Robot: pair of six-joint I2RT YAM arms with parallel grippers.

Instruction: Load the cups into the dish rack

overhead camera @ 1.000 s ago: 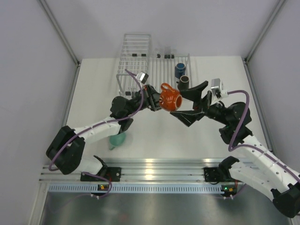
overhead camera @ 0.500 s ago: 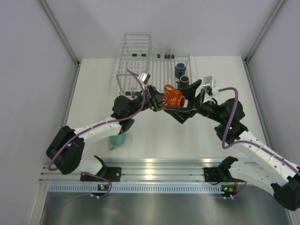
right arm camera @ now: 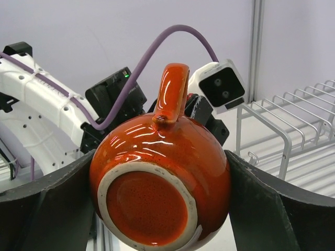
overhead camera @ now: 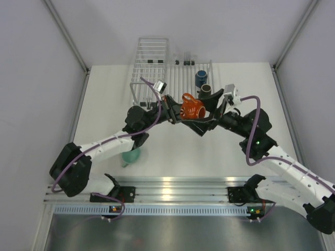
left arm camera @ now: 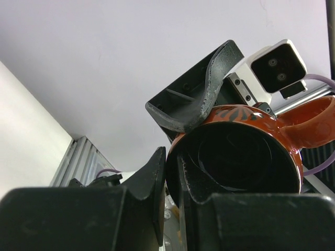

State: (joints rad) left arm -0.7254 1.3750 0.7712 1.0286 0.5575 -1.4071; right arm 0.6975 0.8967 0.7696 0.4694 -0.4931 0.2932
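Note:
The orange-red cup (overhead camera: 192, 109) hangs in the air between both arms, in front of the dish rack (overhead camera: 178, 78). My left gripper (overhead camera: 175, 114) is shut on its rim, one finger inside the dark hollow (left arm camera: 241, 151) and one outside. My right gripper (overhead camera: 208, 108) straddles the cup's round body (right arm camera: 162, 172), with a finger against each side and the handle pointing up. A dark blue cup (overhead camera: 201, 78) and a brown cup (overhead camera: 205, 90) stand in the rack. A mint-teal cup (overhead camera: 132, 155) lies on the table under my left arm.
A taller box-shaped wire basket (overhead camera: 149, 65) stands left of the rack, close behind my left wrist. Its wires show in the right wrist view (right arm camera: 282, 130). Grey walls close in the table on both sides and at the back.
My right gripper has moved left from beside the cup until its fingers straddle the cup's body. My left gripper has kept hold of the rim.

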